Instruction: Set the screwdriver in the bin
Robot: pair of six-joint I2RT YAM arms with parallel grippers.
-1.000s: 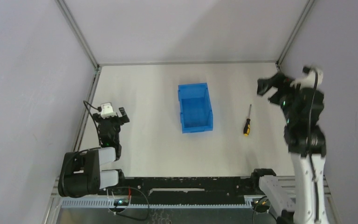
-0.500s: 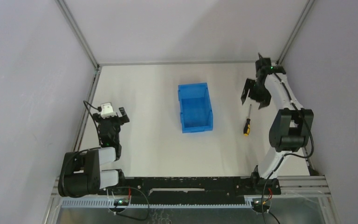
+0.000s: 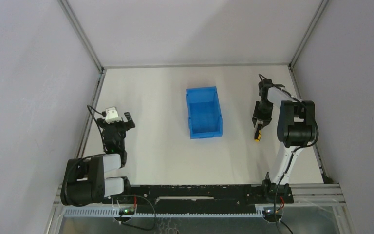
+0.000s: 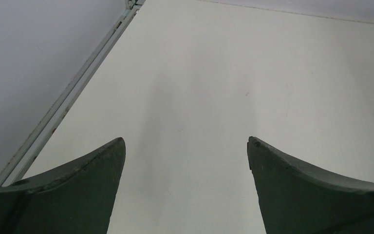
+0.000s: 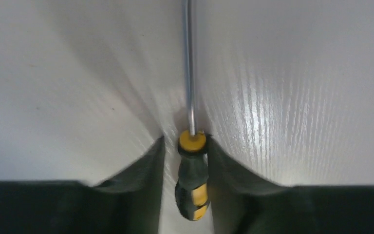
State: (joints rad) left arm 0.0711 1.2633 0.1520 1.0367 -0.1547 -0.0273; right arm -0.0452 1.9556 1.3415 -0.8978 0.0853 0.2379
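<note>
The left gripper (image 3: 118, 122) is resting low over the table (image 3: 160, 97) near its left edge, well apart from everything else. In its wrist view the two dark fingers (image 4: 78, 180) are standing wide apart, with only bare white tabletop showing between them. A small white block (image 3: 111, 115) is sitting on that wrist (any marking on it is too small to read).

Toward the middle, the bin (image 3: 206, 132) is sitting upright on the table, its long side running away from the arm bases and its blue floor showing bare.

To the right of the bin, and apart from it, the screwdriver (image 3: 257, 134) is lying flat on the table, with its black and yellow handle toward the bases and its thin shaft pointing toward the far edge. The right gripper (image 3: 258, 125) is reaching down over it. In its wrist view the fingers are straddling the handle just below the yellow collar: the jaws are narrowly parted, one finger looking against the handle and a sliver of table showing beside the other.
</note>
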